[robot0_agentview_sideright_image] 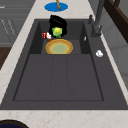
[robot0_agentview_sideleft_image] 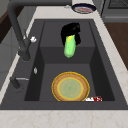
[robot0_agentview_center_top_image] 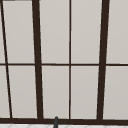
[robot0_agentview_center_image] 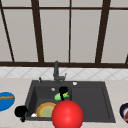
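**Green corn cob held over the sink basin**

Right hand curled round a green-husked corn cob, yellow kernels at the top end, tilted above the dark sink, beyond the yellow-and-green plate. Left hand idle at the sink's front-left corner, fingers impossible to judge. Red ball in front.

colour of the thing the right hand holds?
Green with yellow, a corn cob; clearest in left side view.

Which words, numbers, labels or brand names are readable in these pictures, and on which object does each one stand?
None can be read.
The small red-and-white thing beside the plate in the sink may carry a mark, too blurred to read.
The green object in the right hand bears no text.
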Available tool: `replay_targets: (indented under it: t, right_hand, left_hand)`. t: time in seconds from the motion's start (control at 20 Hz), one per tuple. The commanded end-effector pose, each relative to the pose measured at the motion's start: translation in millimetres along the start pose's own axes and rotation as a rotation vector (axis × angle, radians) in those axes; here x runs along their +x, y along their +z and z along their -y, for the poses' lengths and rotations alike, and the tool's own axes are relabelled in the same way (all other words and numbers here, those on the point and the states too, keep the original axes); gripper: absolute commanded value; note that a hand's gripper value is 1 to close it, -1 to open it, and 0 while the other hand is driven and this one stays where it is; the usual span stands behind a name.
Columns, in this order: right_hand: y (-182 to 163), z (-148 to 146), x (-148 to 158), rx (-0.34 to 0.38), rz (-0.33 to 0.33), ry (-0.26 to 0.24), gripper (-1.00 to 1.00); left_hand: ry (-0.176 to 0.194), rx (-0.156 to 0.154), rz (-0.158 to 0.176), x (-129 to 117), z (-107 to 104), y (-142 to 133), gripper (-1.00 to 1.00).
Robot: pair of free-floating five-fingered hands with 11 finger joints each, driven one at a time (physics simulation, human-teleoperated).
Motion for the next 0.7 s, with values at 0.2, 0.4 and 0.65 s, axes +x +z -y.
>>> replay_targets:
  t: [0.2, 0.4, 0.65]
  right_hand:
    - [-5, -52, 63, 0.014, 0.019, -0.056, 1.0]
    - [-9, -79, 92, 0.017, 0.026, -0.078, 1.0]
    - [-18, -113, 113, 0.017, 0.046, -0.133, 1.0]
  left_hand:
    - [0.0, 0.0, 0.0, 0, 0, 0, 0.0]
    - [0.0, 0.0, 0.0, 0, 0, 0, 0.0]
    - [0.0, 0.0, 0.0, 0, 0, 0, 0.0]
